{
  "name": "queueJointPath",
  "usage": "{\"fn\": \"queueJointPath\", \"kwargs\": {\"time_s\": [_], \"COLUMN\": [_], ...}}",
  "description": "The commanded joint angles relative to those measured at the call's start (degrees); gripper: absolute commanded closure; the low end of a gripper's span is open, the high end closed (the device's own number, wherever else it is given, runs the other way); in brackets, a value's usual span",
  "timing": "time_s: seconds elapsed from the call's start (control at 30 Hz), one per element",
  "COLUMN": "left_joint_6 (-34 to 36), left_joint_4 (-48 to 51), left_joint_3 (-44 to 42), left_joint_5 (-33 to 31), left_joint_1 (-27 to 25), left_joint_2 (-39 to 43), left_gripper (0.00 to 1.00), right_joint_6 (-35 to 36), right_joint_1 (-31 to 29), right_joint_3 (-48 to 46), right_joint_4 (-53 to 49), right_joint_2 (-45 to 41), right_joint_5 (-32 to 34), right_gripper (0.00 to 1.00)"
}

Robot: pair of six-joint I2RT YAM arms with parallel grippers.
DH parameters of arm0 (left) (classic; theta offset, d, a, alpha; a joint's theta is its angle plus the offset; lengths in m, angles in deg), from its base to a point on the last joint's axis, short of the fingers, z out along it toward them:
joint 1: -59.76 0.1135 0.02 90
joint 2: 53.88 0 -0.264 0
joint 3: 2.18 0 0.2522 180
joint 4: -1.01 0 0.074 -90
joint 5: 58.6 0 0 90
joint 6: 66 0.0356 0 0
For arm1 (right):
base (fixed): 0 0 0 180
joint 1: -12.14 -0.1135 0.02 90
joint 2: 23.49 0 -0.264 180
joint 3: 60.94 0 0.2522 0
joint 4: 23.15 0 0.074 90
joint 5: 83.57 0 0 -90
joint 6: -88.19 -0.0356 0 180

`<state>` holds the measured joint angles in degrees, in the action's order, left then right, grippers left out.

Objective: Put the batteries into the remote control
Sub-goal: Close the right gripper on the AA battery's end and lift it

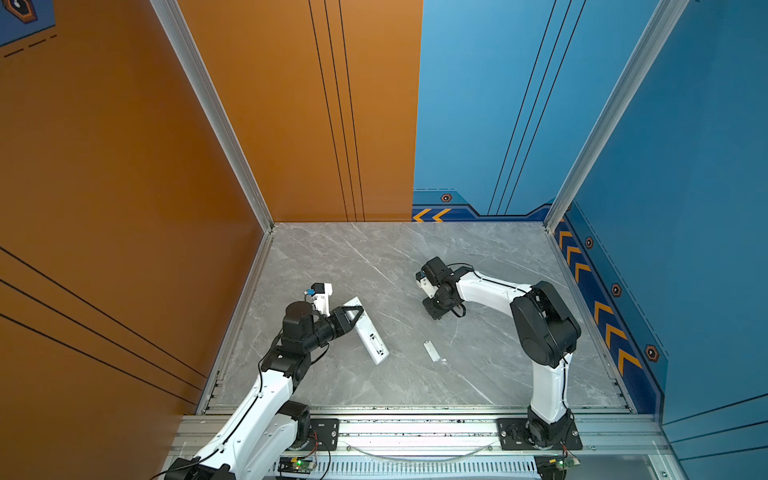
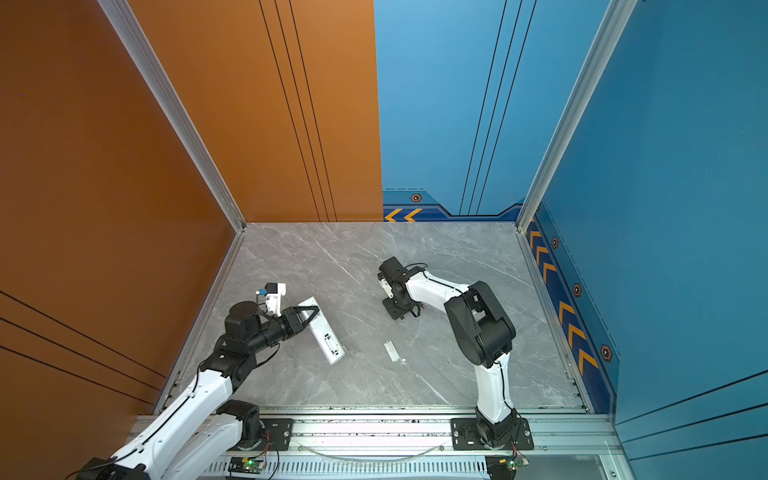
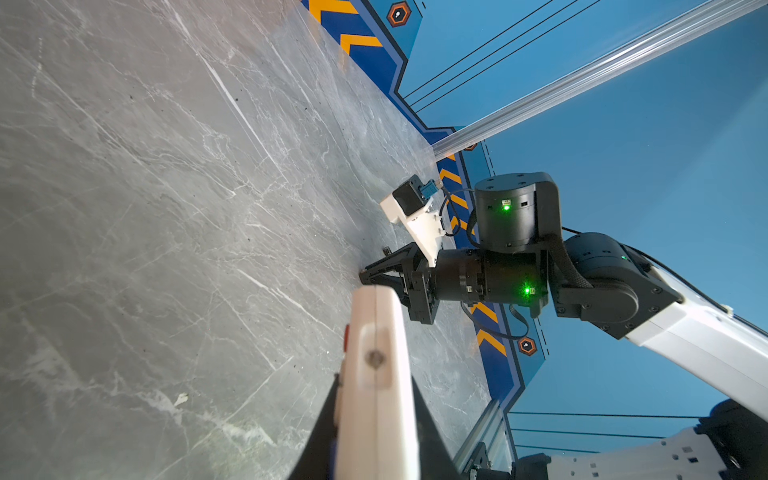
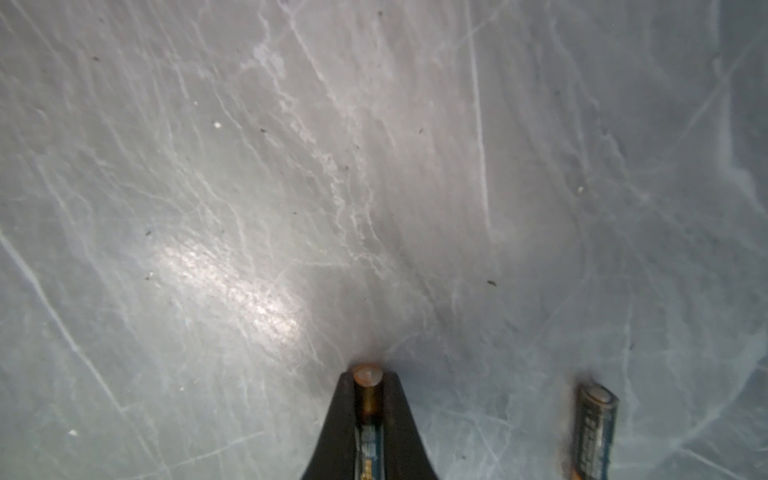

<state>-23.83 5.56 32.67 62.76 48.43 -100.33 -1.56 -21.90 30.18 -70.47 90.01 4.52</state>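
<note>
**Both pincers clamped: L on remote, R on a battery**

Nearest the front, the battery cover [image 1: 431, 351] [image 2: 391, 351] lies flat on the marble table [image 1: 374, 257], alone, betw. the two arms. Just left of it, the remote control [image 1: 370, 336] [image 2: 326, 338] runs diagonally, plain back up, w/ the open battery bay toward its near end. The left gripper [image 1: 358, 312] [image 2: 313, 311] is closed on the remote's far half. In the L wrist view the remote sits end-on betw. the black fingers [image 3: 320, 436], a red button showing on one side. The remote is raised off the table.

Farther back and to the right, the right gripper [image 1: 433, 312] [image 2: 392, 313] points down at the marble, well apart from the remote. R wrist view: pinched tight on a battery [image 4: 368, 374], its metal end poking just past the fingertips. The 2nd battery [image 4: 592, 424] lies just beside, roughly parallel, not touching the gripper. Both top views hide the batteries under that gripper.

At the back: orange wall [image 1: 291, 124] on the L, blue wall [image 1: 478, 104] on the R.
</note>
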Motion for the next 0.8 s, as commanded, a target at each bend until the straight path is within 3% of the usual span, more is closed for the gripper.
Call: {"fn": "queueJointPath", "kwargs": {"time_s": [0.0,0.4,0.77], "left_joint_6": [0.81,1.34,1.26], "left_joint_4": [-0.71,-1.24,-1.18], "left_joint_3": [1.15,1.37,1.30], "left_joint_5": [-0.24,-0.06,-0.06], "left_joint_1": [-0.35,-0.18,-0.14], "left_joint_2": [0.76,-0.16,-0.30], "left_gripper": [1.00,1.00,1.00], "right_joint_6": [1.01,0.98,0.98], "right_joint_1": [0.29,0.31,0.32], "right_joint_3": [-0.10,-0.62,-1.24], "right_joint_4": [-3.08,-3.00,-3.00], "right_joint_2": [1.41,0.35,-1.11], "right_joint_5": [0.32,-0.41,-0.81], "right_gripper": [0.93,1.00,1.00]}}
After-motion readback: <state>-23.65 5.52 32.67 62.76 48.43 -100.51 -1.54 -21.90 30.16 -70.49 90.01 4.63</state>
